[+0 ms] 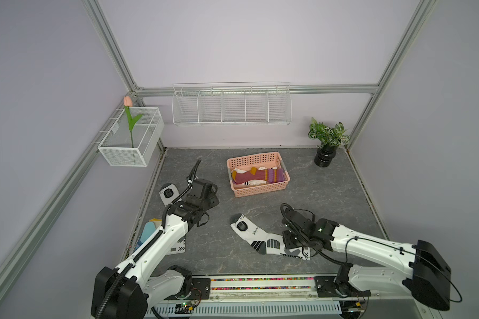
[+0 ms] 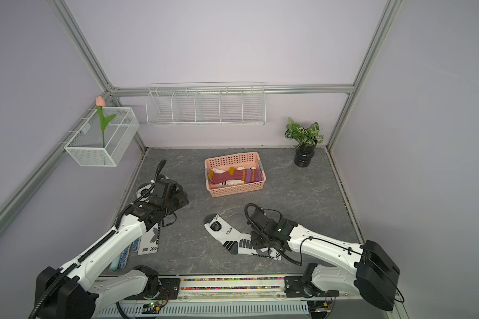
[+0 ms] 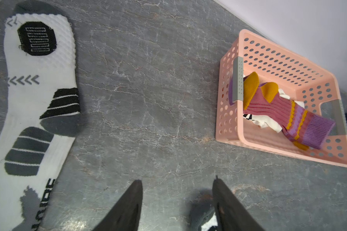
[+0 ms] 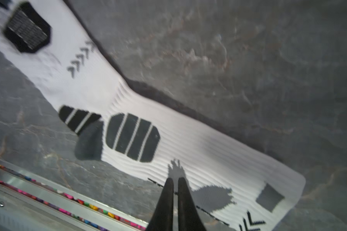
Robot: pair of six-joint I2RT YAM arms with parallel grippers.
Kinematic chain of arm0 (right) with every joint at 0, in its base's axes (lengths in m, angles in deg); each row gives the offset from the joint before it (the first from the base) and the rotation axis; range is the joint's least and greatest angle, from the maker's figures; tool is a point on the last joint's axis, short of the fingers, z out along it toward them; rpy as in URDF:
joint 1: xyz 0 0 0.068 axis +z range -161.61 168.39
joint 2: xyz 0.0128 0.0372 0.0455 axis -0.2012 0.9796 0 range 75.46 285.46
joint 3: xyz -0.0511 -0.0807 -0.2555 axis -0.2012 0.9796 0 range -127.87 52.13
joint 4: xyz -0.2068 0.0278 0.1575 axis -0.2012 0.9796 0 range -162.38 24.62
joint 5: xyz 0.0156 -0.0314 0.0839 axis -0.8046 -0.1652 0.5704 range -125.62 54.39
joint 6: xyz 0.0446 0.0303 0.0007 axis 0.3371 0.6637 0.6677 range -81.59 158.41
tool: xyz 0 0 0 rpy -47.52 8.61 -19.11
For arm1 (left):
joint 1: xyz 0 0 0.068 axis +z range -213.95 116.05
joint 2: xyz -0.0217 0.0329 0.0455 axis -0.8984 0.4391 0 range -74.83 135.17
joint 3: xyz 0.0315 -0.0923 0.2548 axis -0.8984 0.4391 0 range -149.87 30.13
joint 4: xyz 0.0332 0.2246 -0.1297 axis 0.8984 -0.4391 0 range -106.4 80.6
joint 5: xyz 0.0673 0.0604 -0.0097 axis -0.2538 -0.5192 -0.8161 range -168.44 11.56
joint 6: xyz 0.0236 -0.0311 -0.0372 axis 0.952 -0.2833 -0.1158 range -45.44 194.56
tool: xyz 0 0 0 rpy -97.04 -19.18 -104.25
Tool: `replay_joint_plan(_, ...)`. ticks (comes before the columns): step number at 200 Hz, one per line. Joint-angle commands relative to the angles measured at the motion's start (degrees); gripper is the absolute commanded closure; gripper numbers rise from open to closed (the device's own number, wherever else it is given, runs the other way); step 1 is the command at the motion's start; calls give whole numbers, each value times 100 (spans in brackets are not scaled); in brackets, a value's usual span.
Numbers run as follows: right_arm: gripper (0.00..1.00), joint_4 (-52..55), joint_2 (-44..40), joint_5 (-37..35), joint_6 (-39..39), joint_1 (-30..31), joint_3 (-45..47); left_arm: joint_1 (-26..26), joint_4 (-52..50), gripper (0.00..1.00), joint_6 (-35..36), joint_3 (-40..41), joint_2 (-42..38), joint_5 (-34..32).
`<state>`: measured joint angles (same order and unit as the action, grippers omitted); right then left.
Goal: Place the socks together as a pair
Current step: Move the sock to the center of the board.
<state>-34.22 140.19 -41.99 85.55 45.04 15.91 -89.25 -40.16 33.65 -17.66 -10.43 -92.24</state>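
Here the clenched right gripper [image 4: 175, 179] sits over the cuff end of the white grey-marked sports sock [image 1: 260, 236] lying diagonally by the table's [image 1: 315, 193] front edge, its mate [image 3: 32, 100] beside the spread left gripper [image 3: 177, 180].

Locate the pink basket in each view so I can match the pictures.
In a top view: basket near picture centre, slightly right.
In a top view: basket near picture centre.
Left wrist: basket ahead of the open left hand, off to one side.
Right wrist: not in view.
Shared landmark: maroon sock lying inside it.
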Motion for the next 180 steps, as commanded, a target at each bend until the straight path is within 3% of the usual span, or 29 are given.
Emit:
replay_joint_plan(1,93,664,-490,-57,964,91,447,67,-168,41,-103,-132,13,-193)
replay_joint_plan(27,93,489,-655,-447,1045,-61,738,88,-124,39,-123,-85,-26,-262)
replay_joint_plan(63,93,214,222,-634,683,-491,416,348,-156,37,-137,7,-89,-134)
replay_joint_plan(108,93,-289,840,-927,445,-887,419,1490,25,30,-337,377,-283,695)
replay_joint_plan(135,93,-604,1237,-864,59,-1337,288,1851,-116,22,-278,376,-156,721)
replay_joint_plan(180,93,-1090,1725,-904,-452,-1725,-148,2530,-661,22,-111,214,665,804)
